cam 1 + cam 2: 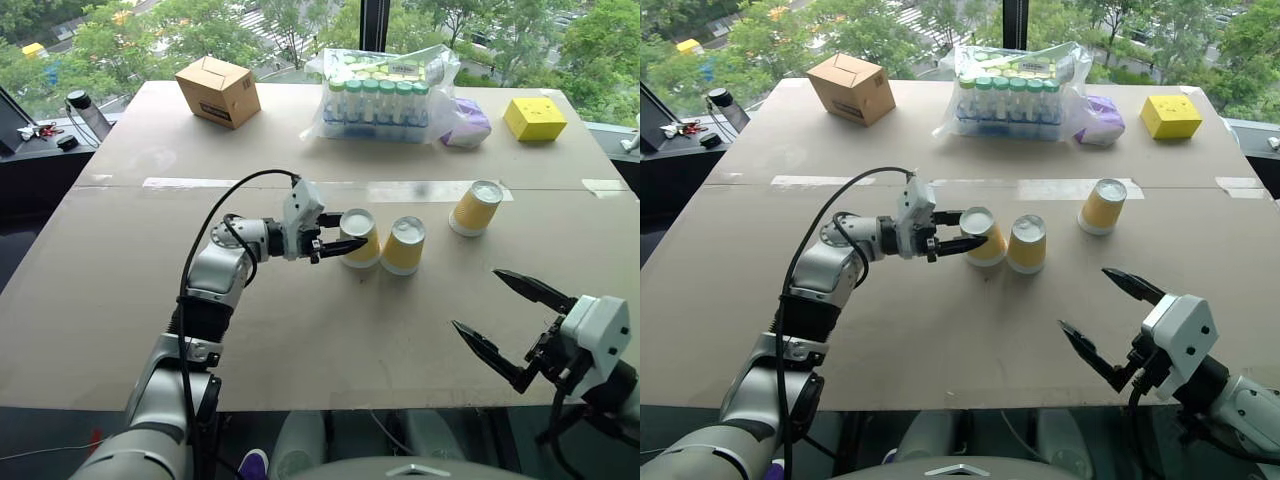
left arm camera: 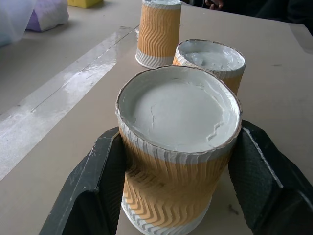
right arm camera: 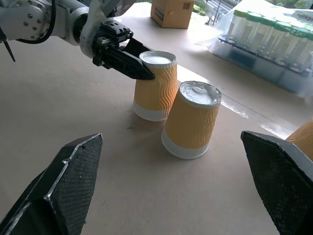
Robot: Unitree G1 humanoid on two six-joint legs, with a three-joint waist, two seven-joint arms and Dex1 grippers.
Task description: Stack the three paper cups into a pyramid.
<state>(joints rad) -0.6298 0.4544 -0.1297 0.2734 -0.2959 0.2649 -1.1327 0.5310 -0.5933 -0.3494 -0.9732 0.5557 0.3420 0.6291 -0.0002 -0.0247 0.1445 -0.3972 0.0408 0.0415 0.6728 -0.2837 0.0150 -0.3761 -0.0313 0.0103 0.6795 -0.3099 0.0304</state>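
L gripper (image 1: 340, 245) fingers clamped on near cup (image 1: 359, 238), base-up on tabletop (image 1: 120, 300), touching 2nd cup (image 1: 403, 245); 3rd (image 1: 475, 208) stands apart. R gripper (image 1: 505, 325) spread wide, empty. Risk: squeeze dents the cup or shoves its neighbour over, w/ base gap off.

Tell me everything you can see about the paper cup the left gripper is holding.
The held cup is a small tapered paper cup with mustard-yellow ribbed sides and white rims. It is upside down, its recessed white base facing up, its wide mouth on the brown table. The left gripper is shut on it, one black finger on each side near the top. It stands upright, close beside a second cup; whether they touch is unclear. The third cup stands apart.
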